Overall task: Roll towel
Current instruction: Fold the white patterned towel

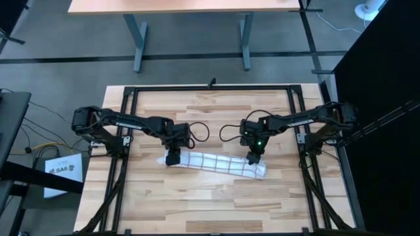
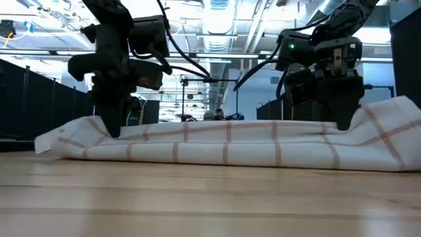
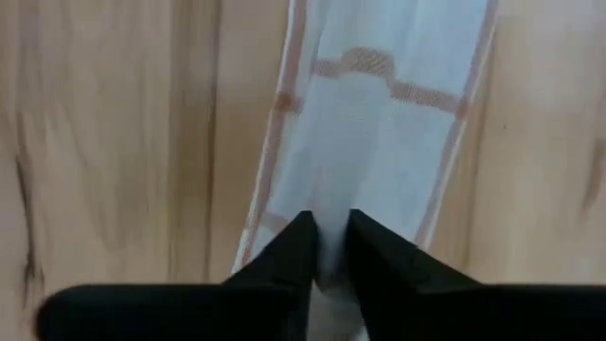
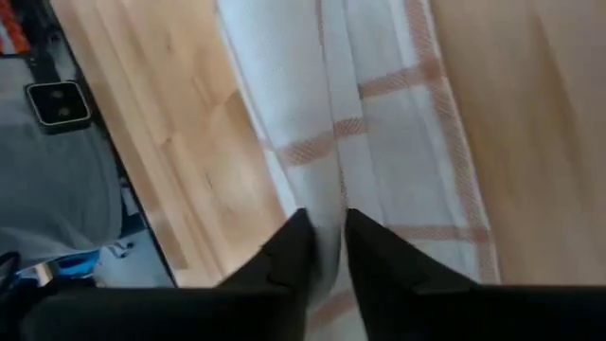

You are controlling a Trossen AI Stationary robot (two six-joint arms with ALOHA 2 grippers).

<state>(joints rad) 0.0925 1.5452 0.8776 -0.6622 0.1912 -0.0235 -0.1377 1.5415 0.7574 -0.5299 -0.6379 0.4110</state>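
On the tabletop, place: the towel [image 1: 215, 163] lies near the middle of the wooden table [image 1: 197, 210], between the two arms, as one long narrow band.

Left gripper: the left gripper [image 1: 172, 157] stands on the band's left end, and the left wrist view shows its fingers [image 3: 284, 260] drawn nearly together with a thin pinch of cloth between them.

Right gripper: the right gripper [image 1: 252, 157] stands on the band toward its right end, fingers [image 4: 289, 251] likewise closed to a slim gap with a fold of the checked cloth caught in it.

Done so far: judging from the band's narrow width and the stacked layers seen from table height [image 2: 223, 148], the towel is already folded or gathered along its length into a flat, several-layer strip.

Left to do: it reads as flattened, not yet a tight round roll; the right end [image 2: 388, 128] stands up loose and higher than the rest, so more turning over and tidying seems needed.

Long axis: runs left to right across the table, with a slight tilt, the left end a little farther from the near edge and the right end a little nearer.

Ends: the left end stops just past the left gripper; the right end runs on beyond the right gripper.

Tag: I cannot make one out.
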